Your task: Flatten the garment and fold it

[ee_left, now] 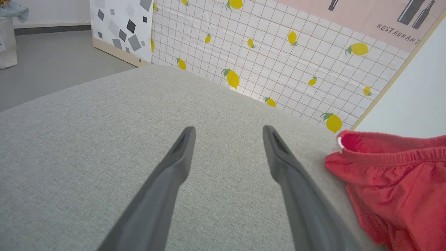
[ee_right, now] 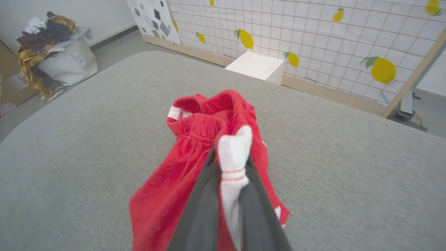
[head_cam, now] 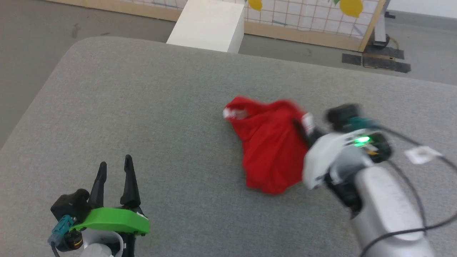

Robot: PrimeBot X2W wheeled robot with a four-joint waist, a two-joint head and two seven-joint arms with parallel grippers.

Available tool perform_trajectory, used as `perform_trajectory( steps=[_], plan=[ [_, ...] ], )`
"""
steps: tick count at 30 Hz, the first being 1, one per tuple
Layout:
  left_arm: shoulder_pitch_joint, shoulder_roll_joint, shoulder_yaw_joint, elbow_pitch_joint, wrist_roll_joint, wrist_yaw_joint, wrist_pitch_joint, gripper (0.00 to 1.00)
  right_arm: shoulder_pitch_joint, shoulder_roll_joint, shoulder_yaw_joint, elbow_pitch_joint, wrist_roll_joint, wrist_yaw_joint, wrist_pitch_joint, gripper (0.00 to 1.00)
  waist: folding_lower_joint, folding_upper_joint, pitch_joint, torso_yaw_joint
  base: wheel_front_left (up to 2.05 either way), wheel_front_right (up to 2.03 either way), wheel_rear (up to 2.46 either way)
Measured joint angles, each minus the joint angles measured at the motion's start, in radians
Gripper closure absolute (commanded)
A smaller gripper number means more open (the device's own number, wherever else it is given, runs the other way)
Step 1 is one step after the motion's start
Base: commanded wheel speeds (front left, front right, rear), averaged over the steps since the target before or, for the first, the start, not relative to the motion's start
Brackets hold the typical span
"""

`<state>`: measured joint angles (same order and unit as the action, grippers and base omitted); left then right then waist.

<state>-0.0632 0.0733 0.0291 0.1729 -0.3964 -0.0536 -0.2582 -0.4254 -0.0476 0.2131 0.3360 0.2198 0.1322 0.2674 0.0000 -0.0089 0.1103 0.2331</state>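
The garment [head_cam: 269, 146] is a bright red bundle, held up over the grey padded table [head_cam: 160, 107] right of centre. My right gripper [head_cam: 302, 129] reaches into its right side and is shut on the garment's white band [ee_right: 232, 157], which bunches up between the two dark fingers [ee_right: 202, 198]; the red cloth [ee_right: 195, 157] hangs below and around them. My left gripper [head_cam: 115, 165] stands open at the lower left, well apart from the garment, with bare table between its fingers [ee_left: 174, 167]. In the left wrist view the garment's elastic waistband [ee_left: 393, 157] lies at the right edge.
The grey table's far edge [head_cam: 250, 53] faces a white box [head_cam: 210, 25] and a lemon-patterned screen [head_cam: 307, 18]. A laundry bag of clothes [ee_right: 55, 52] stands on the floor past the table's left side. A loose cable and tag [head_cam: 421, 155] trail from my right arm.
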Motion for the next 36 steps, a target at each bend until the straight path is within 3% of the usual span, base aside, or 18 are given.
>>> perform_trajectory(
  steps=[5,9,13,18,19,20,29,36],
  plan=[
    [0.001,-0.008,0.006,0.005,0.001,-0.008,0.000,0.00,0.097,-0.001,-0.313,-0.108,-0.038,0.000,-0.019,1.00,0.0000,0.0000,-0.014,-0.030,0.00,0.00,0.00],
    [0.001,-0.013,-0.002,0.015,0.001,-0.017,0.000,0.00,0.237,-0.005,-0.514,-0.139,-0.034,0.000,0.028,1.00,0.0000,0.0000,-0.020,-0.047,0.00,0.00,0.00],
    [0.001,-0.015,-0.003,0.021,0.001,-0.025,0.000,0.00,0.369,-0.005,-0.607,-0.118,0.020,0.000,0.092,1.00,0.0000,0.0000,-0.018,-0.057,0.00,0.00,0.00],
    [0.001,-0.017,0.004,0.030,0.002,-0.026,0.000,0.00,0.462,-0.009,-0.578,-0.091,0.119,0.000,0.198,1.00,0.0000,0.0000,-0.015,-0.073,0.00,0.00,0.00],
    [0.001,-0.017,0.006,0.031,0.003,-0.028,0.000,0.00,0.461,-0.007,-0.580,-0.100,0.121,0.000,0.182,0.96,0.0000,0.0000,-0.015,-0.077,0.00,0.00,0.00],
    [0.001,-0.017,0.008,0.033,0.004,-0.029,0.000,0.00,0.461,-0.006,-0.581,-0.105,0.125,0.000,0.163,0.00,0.0000,0.0000,-0.014,-0.080,0.00,0.00,0.00],
    [-0.007,-0.018,-0.010,0.053,-0.005,-0.039,0.000,0.00,0.378,-0.002,-0.654,-0.183,0.133,0.000,-0.208,0.00,0.0000,0.0000,-0.024,-0.105,0.00,0.00,0.00],
    [-0.176,-0.018,-0.116,0.100,-0.027,-0.054,0.138,0.00,0.361,-0.002,-0.651,-0.187,0.084,0.000,-0.268,0.00,0.0000,0.0000,-0.015,-0.143,0.00,0.00,0.00]
  ],
)
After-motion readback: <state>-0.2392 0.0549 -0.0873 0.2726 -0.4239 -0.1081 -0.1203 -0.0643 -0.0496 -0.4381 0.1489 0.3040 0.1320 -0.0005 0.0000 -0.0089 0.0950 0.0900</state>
